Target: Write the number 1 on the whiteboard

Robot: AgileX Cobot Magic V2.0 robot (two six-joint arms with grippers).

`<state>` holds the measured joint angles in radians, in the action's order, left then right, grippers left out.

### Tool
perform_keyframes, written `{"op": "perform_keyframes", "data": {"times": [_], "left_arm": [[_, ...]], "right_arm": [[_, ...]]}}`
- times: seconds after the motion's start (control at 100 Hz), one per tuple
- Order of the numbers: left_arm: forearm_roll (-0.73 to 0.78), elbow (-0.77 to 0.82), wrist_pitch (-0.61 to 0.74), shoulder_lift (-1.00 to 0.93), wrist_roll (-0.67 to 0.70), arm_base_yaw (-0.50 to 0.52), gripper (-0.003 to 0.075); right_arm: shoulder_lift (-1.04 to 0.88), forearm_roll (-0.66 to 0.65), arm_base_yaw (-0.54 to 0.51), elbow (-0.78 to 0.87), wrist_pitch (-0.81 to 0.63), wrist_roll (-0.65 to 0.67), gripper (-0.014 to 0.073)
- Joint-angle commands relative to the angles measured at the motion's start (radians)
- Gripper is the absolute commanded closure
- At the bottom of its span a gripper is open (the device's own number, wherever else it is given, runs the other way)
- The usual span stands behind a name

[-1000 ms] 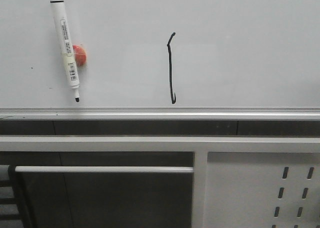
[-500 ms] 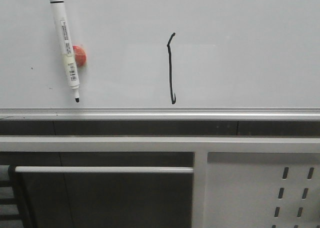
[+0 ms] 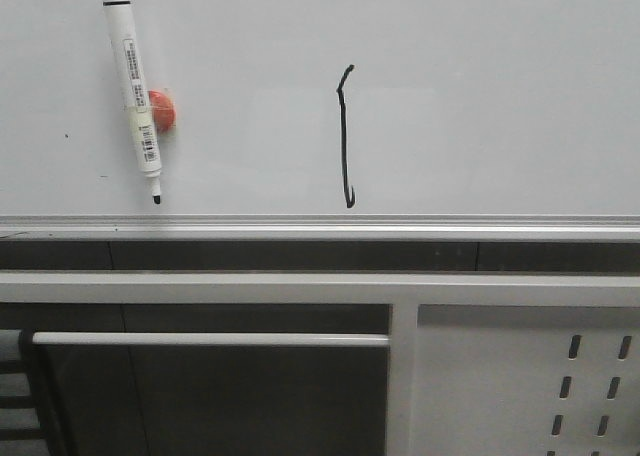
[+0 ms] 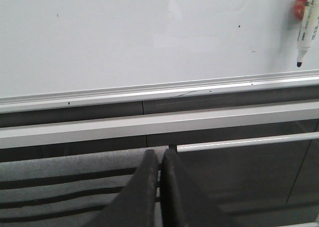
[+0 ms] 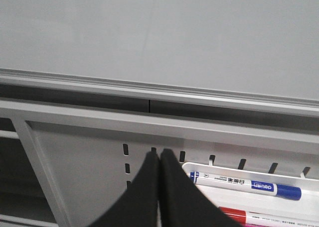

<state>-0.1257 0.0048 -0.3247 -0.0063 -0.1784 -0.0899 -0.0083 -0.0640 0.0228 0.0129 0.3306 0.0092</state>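
Observation:
The number 1 (image 3: 345,136) is a thin black vertical stroke with a tick at the top and a small hook at the bottom, drawn on the whiteboard (image 3: 500,96) just above its silver rail. The whiteboard also fills the far part of the left wrist view (image 4: 124,38) and the right wrist view (image 5: 159,33). A white marker pen (image 3: 134,91) with a black tip hangs on the board at the left, over an orange magnet (image 3: 162,111). My left gripper (image 4: 160,160) is shut and empty, below the rail. My right gripper (image 5: 159,158) is shut and empty, low by the perforated panel.
A white perforated metal frame panel (image 3: 520,376) stands below the board at the right. A white tray (image 5: 279,174) on it holds a blue-capped marker (image 5: 244,183) and a red one (image 5: 249,218). A grey horizontal bar (image 3: 210,339) crosses the dark opening at the left.
The front view has shifted a few pixels; the stroke, the pen and the magnet keep their places on the board. No gripper shows in that view.

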Motion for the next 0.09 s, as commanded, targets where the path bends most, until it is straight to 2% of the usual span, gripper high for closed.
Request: {"op": "perform_keyframes", "data": {"times": [0.0, 0.08], "left_arm": [[-0.012, 0.022, 0.073, -0.027, 0.007, 0.001, 0.0738], [-0.012, 0.022, 0.073, -0.027, 0.007, 0.001, 0.0738]], "right_arm": [[-0.021, -0.010, -0.005, 0.028, -0.030, -0.002, 0.0665], [-0.021, -0.010, -0.005, 0.028, -0.030, -0.002, 0.0665]]}}
